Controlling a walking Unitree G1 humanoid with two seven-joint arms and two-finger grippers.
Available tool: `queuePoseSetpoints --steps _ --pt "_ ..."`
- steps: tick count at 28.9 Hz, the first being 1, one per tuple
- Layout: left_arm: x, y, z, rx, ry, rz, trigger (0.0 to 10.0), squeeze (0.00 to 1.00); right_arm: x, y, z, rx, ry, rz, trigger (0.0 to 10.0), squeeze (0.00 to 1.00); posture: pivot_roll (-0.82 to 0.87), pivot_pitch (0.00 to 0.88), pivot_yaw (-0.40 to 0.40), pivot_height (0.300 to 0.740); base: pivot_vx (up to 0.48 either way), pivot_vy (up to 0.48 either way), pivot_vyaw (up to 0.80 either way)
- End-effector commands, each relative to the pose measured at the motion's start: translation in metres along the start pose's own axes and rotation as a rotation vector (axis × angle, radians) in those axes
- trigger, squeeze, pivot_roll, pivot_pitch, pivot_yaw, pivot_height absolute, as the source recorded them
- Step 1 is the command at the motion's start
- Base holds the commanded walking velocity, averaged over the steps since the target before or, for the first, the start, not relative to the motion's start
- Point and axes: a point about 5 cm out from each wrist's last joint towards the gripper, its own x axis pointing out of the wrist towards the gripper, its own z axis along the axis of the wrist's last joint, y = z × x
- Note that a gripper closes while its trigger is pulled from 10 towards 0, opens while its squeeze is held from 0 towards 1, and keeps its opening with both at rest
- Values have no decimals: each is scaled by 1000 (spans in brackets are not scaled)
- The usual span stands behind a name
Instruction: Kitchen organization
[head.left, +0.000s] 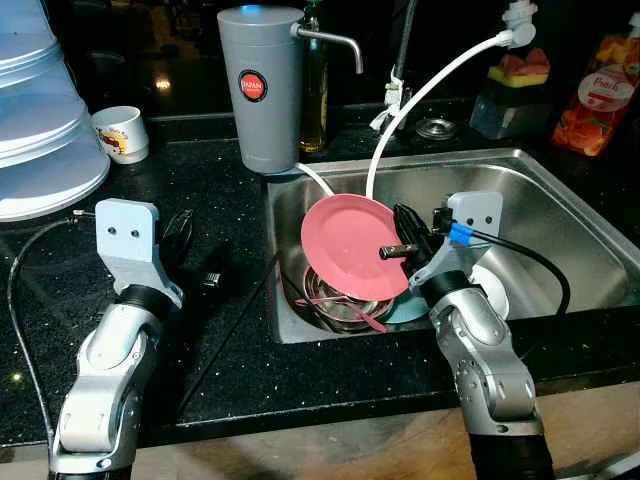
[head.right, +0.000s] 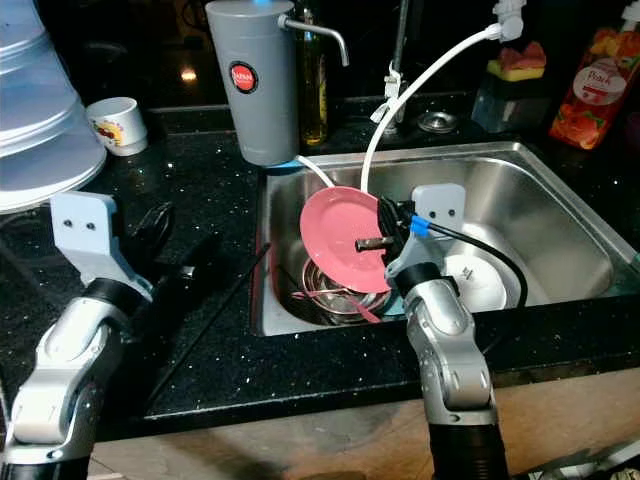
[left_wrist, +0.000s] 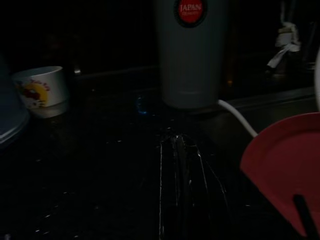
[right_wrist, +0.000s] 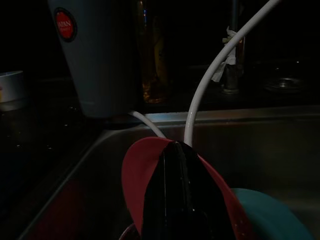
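Holding a pink plate (head.left: 352, 246) on edge over the sink (head.left: 560, 190), right claw (head.left: 412, 243) pinched on its rim, fingers (right_wrist: 175, 200) either side of the plate; tilted, leaning above a steel bowl (head.left: 335, 303) and a teal dish (right_wrist: 265, 215) in the sink's near-left corner; white bowl (head.left: 495, 290) just beside the right wrist, partly hidden by it. Resting low over the black worktop (head.left: 200, 180), left claw (head.left: 185, 235) to the left of the sink, fingers (left_wrist: 180, 170) close together, gripping nothing. Standing at the sink's back-left corner, grey water filter (head.left: 264, 85) with a red label, white hose (head.left: 430, 90) curving down from the tap into the basin; oil bottle (head.left: 314, 90) just behind the filter; small mug (head.left: 121, 133) further left on the worktop, near stacked white lids (head.left: 40, 130); sponge (head.left: 520, 68) and orange pouch (head.left: 600, 95) behind the sink at the right.
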Motion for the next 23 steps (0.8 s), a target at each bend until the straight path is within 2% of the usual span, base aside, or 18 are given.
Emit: queuePoseSetpoints --steps 1,20,21,22,23 --pt "1 1 -2 13 9 7 10000 0 1 1 -2 4 10 -2 10000 0 17 1 14 740 0 0 0" --pt "4 1 0 22 -6 5 10000 0 1 -2 -2 -6 15 -19 10000 0 19 12 16 740 0 0 0" --pt "3 1 0 14 -4 1 10000 557 1 -2 -2 -4 15 -17 10000 0 19 12 16 740 0 0 0" --pt "3 1 -1 13 -1 1 10000 1000 1 -1 -2 -1 16 -14 10000 8 20 13 16 740 0 0 0" --pt "3 1 -1 -1 -1 -6 10000 1000 1 0 -3 8 16 -6 10000 490 21 13 16 740 0 0 0"
